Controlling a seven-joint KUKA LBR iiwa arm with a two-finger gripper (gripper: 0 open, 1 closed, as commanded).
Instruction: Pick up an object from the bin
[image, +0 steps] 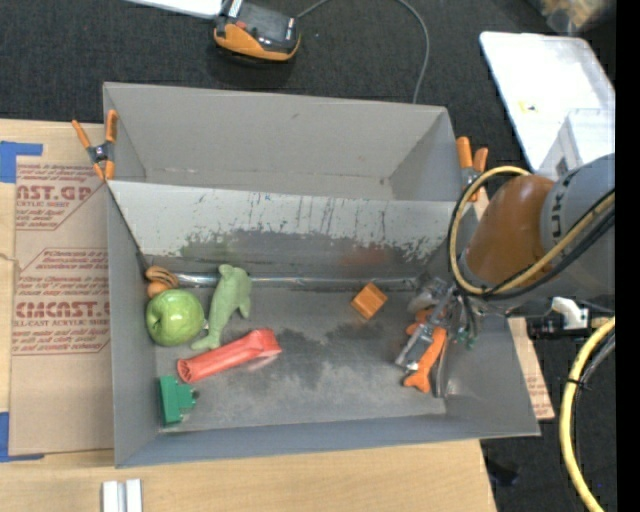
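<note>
Grey bin (300, 150). All refs to small orange block (368, 300), mid-floor nr back wall.

- Left of block, well apart: red tube (230, 357), green dolphin-ish toy (228, 303), green apple (175, 316) just beside toy. Green block (176, 399) furthest lower-left.
- Bare floor btwn block and gripper (432, 338). Gripper near, right of block, by bin's right wall.
- Slim orange piece (427, 366) lower-right of block, right at gripper tip.
- Gripper opening: can't tell. Orange piece gripped or merely touching: can't tell.
</note>
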